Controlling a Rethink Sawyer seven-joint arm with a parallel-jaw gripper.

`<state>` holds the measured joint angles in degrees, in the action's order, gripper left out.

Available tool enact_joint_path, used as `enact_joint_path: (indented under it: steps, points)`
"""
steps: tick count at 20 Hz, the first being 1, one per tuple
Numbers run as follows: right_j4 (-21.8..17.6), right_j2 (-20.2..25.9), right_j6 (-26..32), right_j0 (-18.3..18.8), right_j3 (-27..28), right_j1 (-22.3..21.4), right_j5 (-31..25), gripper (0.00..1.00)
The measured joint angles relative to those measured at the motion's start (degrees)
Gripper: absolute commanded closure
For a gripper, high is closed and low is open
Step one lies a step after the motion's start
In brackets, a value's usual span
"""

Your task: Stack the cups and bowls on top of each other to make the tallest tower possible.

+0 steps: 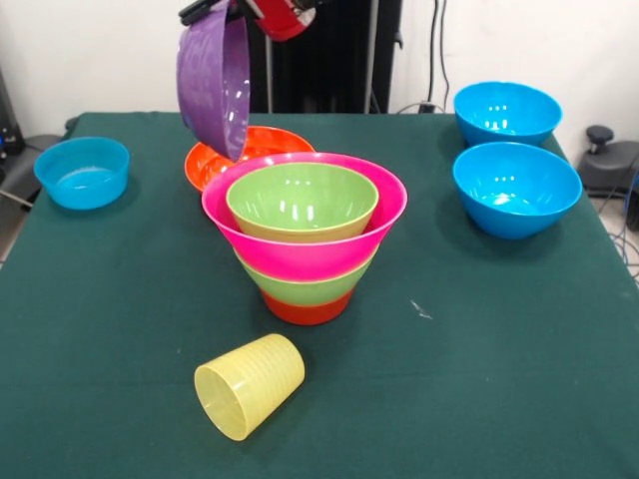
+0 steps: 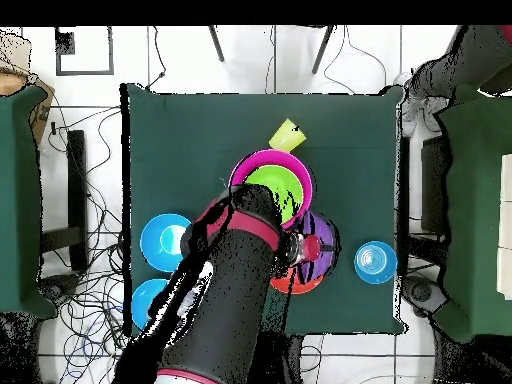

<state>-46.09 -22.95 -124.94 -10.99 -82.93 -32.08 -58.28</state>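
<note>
We hold the purple bowl (image 1: 214, 88) in our gripper (image 1: 222, 10); level it, centre over the tower (image 1: 305, 235), lower gently.

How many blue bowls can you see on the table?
3. In the front view, one small blue bowl sits alone at the left edge of the table; two bigger ones sit at the right, one behind the other. None seem hidden.

End effector (image 1: 215, 10) cut off at top edge; orange bowl (image 1: 262, 145) half hidden behind purple bowl (image 1: 213, 80)
</note>
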Motion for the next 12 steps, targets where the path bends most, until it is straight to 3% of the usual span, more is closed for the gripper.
enact_joint_path:
  steps: [12]
  points:
    - [2.74,-1.59,0.0,-1.01,0.02,0.26,-0.01,1.0]
